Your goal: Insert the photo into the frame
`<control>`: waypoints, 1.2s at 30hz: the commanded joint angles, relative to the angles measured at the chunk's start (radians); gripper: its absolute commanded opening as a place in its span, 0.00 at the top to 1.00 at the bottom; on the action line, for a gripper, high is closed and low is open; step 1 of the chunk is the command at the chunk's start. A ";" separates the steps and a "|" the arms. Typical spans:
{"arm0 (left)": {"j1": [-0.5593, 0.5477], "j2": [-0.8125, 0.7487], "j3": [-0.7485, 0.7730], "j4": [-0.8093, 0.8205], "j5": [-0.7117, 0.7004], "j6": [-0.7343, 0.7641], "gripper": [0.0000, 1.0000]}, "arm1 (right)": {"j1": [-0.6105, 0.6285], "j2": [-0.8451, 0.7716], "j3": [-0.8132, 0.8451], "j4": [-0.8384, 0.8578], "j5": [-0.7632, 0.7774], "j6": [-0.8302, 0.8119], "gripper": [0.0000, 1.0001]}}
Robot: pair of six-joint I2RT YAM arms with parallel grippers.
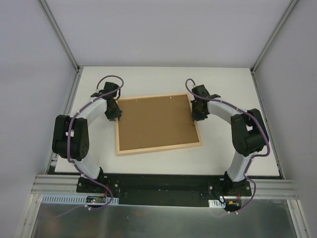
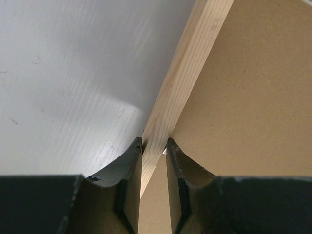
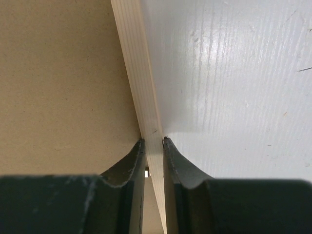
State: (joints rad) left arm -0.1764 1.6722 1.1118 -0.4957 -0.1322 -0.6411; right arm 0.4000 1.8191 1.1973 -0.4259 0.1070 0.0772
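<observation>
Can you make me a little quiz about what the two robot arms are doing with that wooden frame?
1. True or false: the right gripper hangs open above the table.
2. The left gripper pinches: A the frame by its wooden edge, B a cup, C nothing.
3. Fill in: the backing board facing up is ___ in colour.
Key: 1 false, it grips the frame's edge; 2 A; 3 brown.

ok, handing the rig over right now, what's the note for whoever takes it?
Left pincer: shut on the left rail of the frame.
Right pincer: shut on its right rail.
Frame is at mid table, brown backing board facing up.
Photo: not in view, so insertion is unconfirmed.
Left: verify the photo is inside, then release.
</observation>
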 commanded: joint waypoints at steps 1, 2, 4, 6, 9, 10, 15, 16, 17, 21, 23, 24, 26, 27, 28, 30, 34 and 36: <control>0.000 -0.077 0.003 0.029 0.054 0.012 0.85 | 0.000 0.034 0.019 -0.013 -0.015 0.016 0.99; 0.002 -0.077 0.000 0.028 0.054 0.015 0.88 | -0.001 0.036 0.019 -0.013 -0.015 0.016 0.99; 0.005 -0.071 -0.006 0.029 0.057 0.014 0.90 | -0.003 0.037 0.021 -0.013 -0.020 0.013 0.99; 0.011 -0.062 -0.015 0.031 0.065 0.009 0.93 | -0.003 0.037 0.018 -0.013 -0.023 0.015 0.99; 0.012 -0.043 -0.033 0.040 0.074 -0.006 0.89 | -0.004 0.036 0.012 -0.005 -0.030 0.021 0.99; 0.014 -0.040 -0.046 0.048 0.074 -0.015 0.85 | -0.003 0.036 0.008 -0.004 -0.032 0.022 0.99; 0.026 -0.002 -0.075 0.083 0.098 -0.063 0.72 | -0.004 0.037 -0.001 0.003 -0.039 0.027 0.99; 0.028 0.003 -0.079 0.089 0.100 -0.071 0.71 | -0.003 0.037 -0.001 0.003 -0.038 0.027 0.99; 0.029 0.006 -0.086 0.095 0.101 -0.081 0.68 | -0.003 0.036 -0.004 0.003 -0.036 0.026 0.99; 0.038 0.014 -0.113 0.131 0.124 -0.103 0.61 | -0.004 0.036 -0.005 0.006 -0.043 0.026 0.99; 0.040 -0.002 -0.121 0.149 0.131 -0.097 0.58 | -0.004 0.037 -0.004 0.004 -0.041 0.024 0.99; 0.040 -0.014 -0.122 0.154 0.131 -0.089 0.57 | -0.003 0.037 -0.004 0.004 -0.041 0.024 0.99; 0.035 -0.046 -0.122 0.163 0.161 -0.056 0.51 | -0.004 0.037 0.002 0.001 -0.041 0.022 0.99; 0.031 -0.064 -0.122 0.163 0.169 -0.033 0.48 | -0.004 0.037 0.005 -0.004 -0.036 0.022 0.99; 0.023 -0.090 -0.121 0.163 0.174 -0.016 0.45 | -0.006 0.037 0.011 -0.011 -0.035 0.022 0.99; -0.009 -0.150 -0.121 0.160 0.167 0.030 0.39 | -0.004 0.039 0.025 -0.027 -0.029 0.021 0.99; -0.116 -0.252 -0.125 0.161 0.144 0.141 0.34 | -0.004 0.043 0.050 -0.056 -0.021 0.016 0.99; -0.164 -0.293 -0.139 0.158 0.140 0.164 0.34 | -0.004 0.052 0.056 -0.060 -0.018 0.012 0.99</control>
State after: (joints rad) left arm -0.2504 1.4834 0.9821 -0.3477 -0.0013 -0.5892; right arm 0.3943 1.8362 1.2228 -0.4427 0.0933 0.0742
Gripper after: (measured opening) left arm 0.655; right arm 0.188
